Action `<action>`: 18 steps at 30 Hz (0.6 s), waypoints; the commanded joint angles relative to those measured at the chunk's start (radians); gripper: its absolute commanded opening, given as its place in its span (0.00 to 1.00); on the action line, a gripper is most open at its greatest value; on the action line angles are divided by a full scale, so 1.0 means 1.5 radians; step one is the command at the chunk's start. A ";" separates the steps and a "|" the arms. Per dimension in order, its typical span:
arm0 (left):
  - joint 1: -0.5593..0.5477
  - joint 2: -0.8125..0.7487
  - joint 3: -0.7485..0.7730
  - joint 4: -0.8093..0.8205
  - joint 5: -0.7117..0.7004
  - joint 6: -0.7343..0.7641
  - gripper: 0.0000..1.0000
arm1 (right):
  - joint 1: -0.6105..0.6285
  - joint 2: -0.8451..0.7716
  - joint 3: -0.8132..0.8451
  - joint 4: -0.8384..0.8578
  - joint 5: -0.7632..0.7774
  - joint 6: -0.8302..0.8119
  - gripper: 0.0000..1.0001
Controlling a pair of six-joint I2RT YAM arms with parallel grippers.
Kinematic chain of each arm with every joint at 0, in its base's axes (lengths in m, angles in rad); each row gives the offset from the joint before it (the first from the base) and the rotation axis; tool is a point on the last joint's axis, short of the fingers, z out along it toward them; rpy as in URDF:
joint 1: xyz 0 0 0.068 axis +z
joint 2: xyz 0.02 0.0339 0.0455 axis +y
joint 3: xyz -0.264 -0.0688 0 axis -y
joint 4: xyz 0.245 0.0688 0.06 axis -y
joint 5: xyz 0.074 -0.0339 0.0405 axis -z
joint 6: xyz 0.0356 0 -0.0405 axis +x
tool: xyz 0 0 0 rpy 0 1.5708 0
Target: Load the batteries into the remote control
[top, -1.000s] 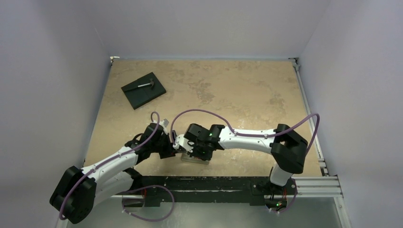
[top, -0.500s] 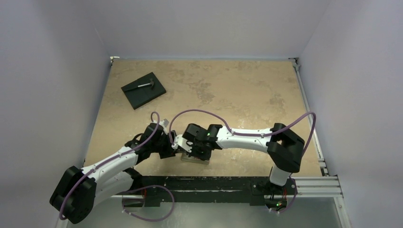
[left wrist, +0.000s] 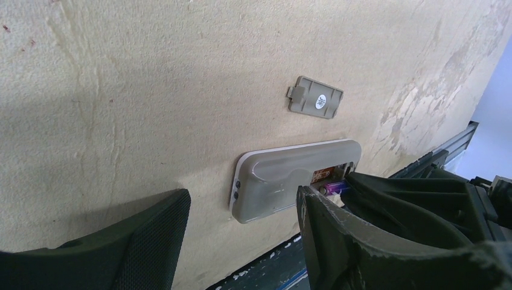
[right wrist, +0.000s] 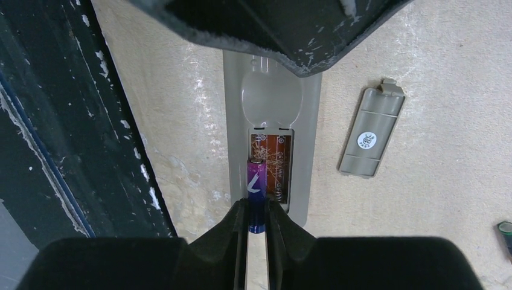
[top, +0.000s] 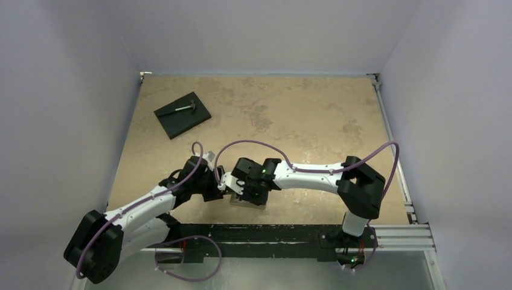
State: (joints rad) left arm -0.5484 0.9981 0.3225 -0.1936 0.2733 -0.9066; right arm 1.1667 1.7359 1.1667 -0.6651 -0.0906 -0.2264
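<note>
Purple battery (right wrist: 256, 181) partly over the remote (right wrist: 272, 99) recess

The right gripper (right wrist: 256, 226), nearly closed, flanks the battery's near end; whether it is pinching or only touching, I cannot tell. The battery looks light, stiff and slick, best pinched across its middle. The remote lies back-up on the surface (right wrist: 422, 72). Beyond it, the left gripper (left wrist: 241, 202) gapes empty.

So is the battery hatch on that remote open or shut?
Open. Its grey cover lies loose on the table beside the remote, and the exposed recess has one purple battery partly over it.
</note>
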 commanded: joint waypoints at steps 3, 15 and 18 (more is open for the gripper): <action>0.008 0.012 -0.012 -0.004 -0.008 0.011 0.65 | 0.005 0.012 0.026 0.006 -0.018 -0.009 0.21; 0.010 0.018 -0.012 0.000 -0.004 0.013 0.65 | 0.005 0.020 0.033 0.004 -0.022 -0.009 0.24; 0.011 0.018 -0.012 0.001 -0.003 0.013 0.65 | 0.005 0.025 0.036 0.000 -0.025 -0.007 0.25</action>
State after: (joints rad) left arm -0.5430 1.0096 0.3225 -0.1791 0.2848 -0.9058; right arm 1.1667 1.7626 1.1835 -0.6689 -0.0982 -0.2279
